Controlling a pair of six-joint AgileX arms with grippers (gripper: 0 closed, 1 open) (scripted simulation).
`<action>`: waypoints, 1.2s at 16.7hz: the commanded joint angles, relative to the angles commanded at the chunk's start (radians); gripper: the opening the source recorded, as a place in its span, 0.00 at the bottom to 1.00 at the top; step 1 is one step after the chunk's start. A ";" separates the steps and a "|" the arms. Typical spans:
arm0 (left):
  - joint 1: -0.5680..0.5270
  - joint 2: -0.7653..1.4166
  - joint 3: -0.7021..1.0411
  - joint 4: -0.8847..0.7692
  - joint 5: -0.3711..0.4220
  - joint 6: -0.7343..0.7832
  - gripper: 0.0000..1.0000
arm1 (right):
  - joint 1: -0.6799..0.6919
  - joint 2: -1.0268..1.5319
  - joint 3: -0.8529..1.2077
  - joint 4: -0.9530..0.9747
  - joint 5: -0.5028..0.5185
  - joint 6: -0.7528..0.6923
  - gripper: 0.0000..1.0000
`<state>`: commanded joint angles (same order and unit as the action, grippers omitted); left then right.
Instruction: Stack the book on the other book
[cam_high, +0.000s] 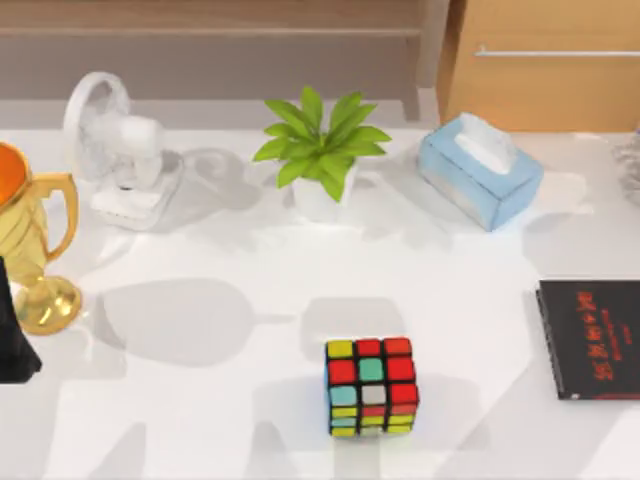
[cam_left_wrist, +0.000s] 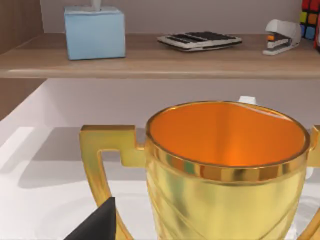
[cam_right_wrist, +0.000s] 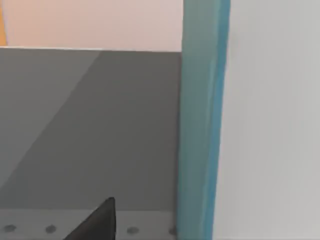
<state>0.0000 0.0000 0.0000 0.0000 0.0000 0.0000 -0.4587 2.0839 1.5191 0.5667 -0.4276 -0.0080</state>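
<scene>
Black cover, red lettering: located the other book (cam_high: 590, 338) in the top view, flat at the table's (cam_high: 200, 420) right edge, long axis running near to far, cut off by the picture's border. Judged it nearer the right arm's side, well apart from the left arm (cam_high: 15, 335) at the left edge. Noted a colour cube (cam_high: 370, 386) near centre, and a gold trophy (cam_high: 35, 250) just beside the left arm. Along the far side, recorded a white fan (cam_high: 115, 150), a potted plant (cam_high: 320, 150) and a tissue box (cam_high: 480, 170) with a tissue standing out of its slot.

In the left wrist view, found the left gripper (cam_left_wrist: 95, 225) just beside the trophy. Could not tell whether spread or pressed together. Saw nothing inside the trophy's orange bowl. Beyond, on a wooden shelf (cam_left_wrist: 150, 62), logged a blue box (cam_left_wrist: 95, 32), a calculator (cam_left_wrist: 200, 41) and a stapler (cam_left_wrist: 282, 36).

In the right wrist view, found the right gripper (cam_right_wrist: 97, 222) before a grey panel (cam_right_wrist: 90, 130) and an upright teal band (cam_right_wrist: 202, 120). Could not tell its state either. Possibly the book's cover edge-on; could not confirm, so left the book's position undetermined.
</scene>
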 joint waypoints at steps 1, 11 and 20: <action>0.000 0.000 0.000 0.000 0.000 0.000 1.00 | 0.004 0.016 0.025 -0.009 0.004 0.000 1.00; 0.000 0.000 0.000 0.000 0.000 0.000 1.00 | 0.012 0.049 0.075 -0.027 0.013 0.000 0.70; 0.000 0.000 0.000 0.000 0.000 0.000 1.00 | 0.012 0.049 0.075 -0.027 0.013 0.000 0.02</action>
<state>0.0000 0.0000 0.0000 0.0000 0.0000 0.0000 -0.4467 2.1325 1.5939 0.5399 -0.4151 -0.0085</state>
